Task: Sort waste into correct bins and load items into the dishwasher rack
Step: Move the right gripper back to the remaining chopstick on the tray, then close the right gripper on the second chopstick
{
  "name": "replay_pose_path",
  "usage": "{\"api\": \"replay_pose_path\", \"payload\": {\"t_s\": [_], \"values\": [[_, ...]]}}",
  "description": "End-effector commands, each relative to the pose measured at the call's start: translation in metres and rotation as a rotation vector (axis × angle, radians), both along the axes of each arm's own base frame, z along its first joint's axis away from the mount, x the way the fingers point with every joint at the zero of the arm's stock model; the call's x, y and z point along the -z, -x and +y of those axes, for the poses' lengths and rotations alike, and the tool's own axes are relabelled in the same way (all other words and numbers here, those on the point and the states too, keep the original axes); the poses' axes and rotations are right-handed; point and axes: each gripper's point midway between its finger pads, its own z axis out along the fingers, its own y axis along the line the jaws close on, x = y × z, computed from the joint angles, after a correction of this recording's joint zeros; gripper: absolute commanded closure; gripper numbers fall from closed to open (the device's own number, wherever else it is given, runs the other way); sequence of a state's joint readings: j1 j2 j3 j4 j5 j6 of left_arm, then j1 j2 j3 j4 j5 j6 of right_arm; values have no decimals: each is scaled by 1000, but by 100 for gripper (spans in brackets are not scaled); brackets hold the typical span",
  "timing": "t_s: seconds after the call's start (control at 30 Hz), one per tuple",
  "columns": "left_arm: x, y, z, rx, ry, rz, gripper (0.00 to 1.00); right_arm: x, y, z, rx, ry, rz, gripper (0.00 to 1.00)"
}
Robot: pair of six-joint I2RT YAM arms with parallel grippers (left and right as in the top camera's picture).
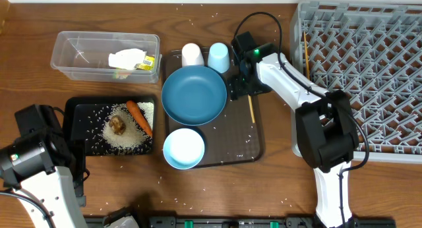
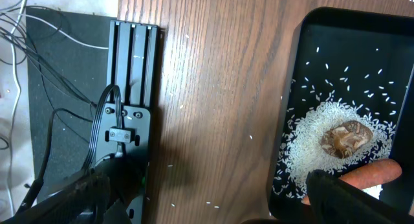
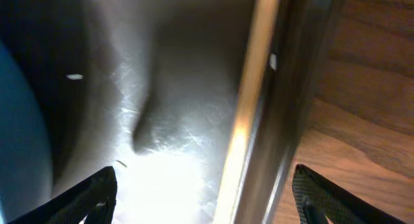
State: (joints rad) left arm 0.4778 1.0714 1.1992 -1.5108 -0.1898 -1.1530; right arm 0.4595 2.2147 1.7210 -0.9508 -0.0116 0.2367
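On the dark serving tray point(image 1: 237, 143) are a blue plate point(image 1: 194, 94), a light-blue bowl point(image 1: 183, 148), a white cup point(image 1: 192, 55), a light-blue cup point(image 1: 218, 57) and a chopstick point(image 1: 250, 109). My right gripper point(image 1: 239, 86) hangs low over the tray's right side beside the plate. In its wrist view the gripper point(image 3: 207, 185) is open, its fingers either side of the chopstick point(image 3: 249, 114). The black tray point(image 1: 82, 109) holds rice point(image 1: 125, 139), a brown lump point(image 1: 118, 124) and a carrot point(image 1: 140, 117). A wrapper point(image 1: 132, 59) lies in the clear container point(image 1: 72, 40). My left gripper point(image 2: 213, 204) is open over bare wood in front of the black tray point(image 2: 297, 88).
The grey dishwasher rack point(image 1: 369, 70) fills the right side, with a second chopstick point(image 1: 306, 53) lying along its left edge. Loose rice grains are scattered over the wooden table. A black base plate with cables point(image 2: 126, 120) sits at the table's near-left edge.
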Motion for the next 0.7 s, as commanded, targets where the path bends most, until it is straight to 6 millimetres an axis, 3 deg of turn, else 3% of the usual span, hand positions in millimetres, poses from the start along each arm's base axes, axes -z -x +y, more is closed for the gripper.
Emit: {"api": "replay_pose_path", "payload": {"t_s": [0.0,0.13,0.43,0.53,0.67], "values": [[-1,2,2,-19,-9,2,2,1,2,-2,21,36,-4,18],[-1,2,2,-19,-10,3,2,-9,2,-2,32,31,-12,18],[-1,2,2,-19,-10,3,2,-52,-4,6,24,-22,-100,21],[-1,2,2,-19,-9,2,2,-49,-2,8,19,-19,-94,35],[-1,2,2,-19,-9,2,2,-40,-1,13,7,-17,-82,36]]}}
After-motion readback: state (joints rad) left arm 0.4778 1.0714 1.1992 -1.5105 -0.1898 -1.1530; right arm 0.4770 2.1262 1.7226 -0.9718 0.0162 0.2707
